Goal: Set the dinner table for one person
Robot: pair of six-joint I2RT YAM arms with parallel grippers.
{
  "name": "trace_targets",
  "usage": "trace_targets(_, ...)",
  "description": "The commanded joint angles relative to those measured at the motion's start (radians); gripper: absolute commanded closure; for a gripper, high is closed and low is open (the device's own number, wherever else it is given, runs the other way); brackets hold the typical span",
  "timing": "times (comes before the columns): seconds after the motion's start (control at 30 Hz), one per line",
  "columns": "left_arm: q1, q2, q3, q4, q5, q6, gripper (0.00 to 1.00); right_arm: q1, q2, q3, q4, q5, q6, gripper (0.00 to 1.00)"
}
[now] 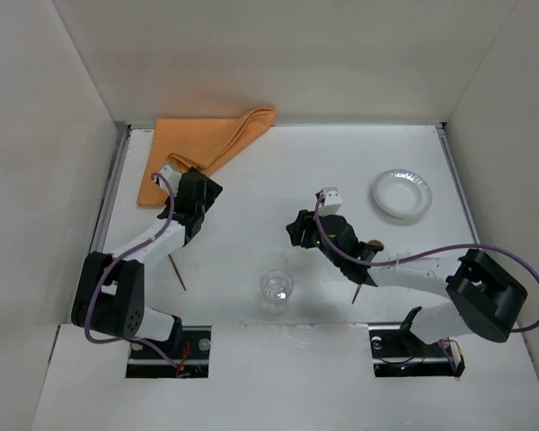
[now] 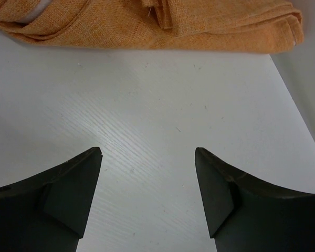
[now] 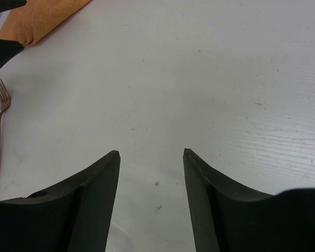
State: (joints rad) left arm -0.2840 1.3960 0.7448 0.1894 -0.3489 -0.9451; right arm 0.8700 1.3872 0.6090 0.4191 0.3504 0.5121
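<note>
The white tabletop [image 1: 251, 171] spreads beneath both arms. The left claw [image 2: 147, 152] hangs open just short of the orange placemat [image 2: 163, 26] in the far left corner; the right claw [image 3: 151, 153] gapes open mid-tabletop. A white plate [image 1: 401, 194] sits by the right edge.

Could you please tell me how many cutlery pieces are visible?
2: a fork beside the left arm, another piece partly under the right arm. Others may be hidden.
</note>
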Motion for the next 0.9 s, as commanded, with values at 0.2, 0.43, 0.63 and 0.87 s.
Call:
trace_targets(0.2,0.044,0.009,0.050,0.094,-0.002,-0.023,0.30,0.001,-0.024,0.028,0.033,-0.027,0.013,0.72)
trace_targets(0.43,0.105,0.052,0.080,0.114,0.019,-0.037,0.31,0.001,-0.140,-0.026,0.067,0.031,0.009,0.80)
trace_targets(0.63,0.213,0.158,0.169,0.137,0.129,-0.126,0.32,-0.003,-0.108,-0.019,0.060,0.029,-0.001,0.53)
trace_targets(0.87,0.263,0.388,0.395,0.105,0.226,-0.149,0.35,0.001,-0.066,0.009,0.044,0.018,-0.012,0.49)
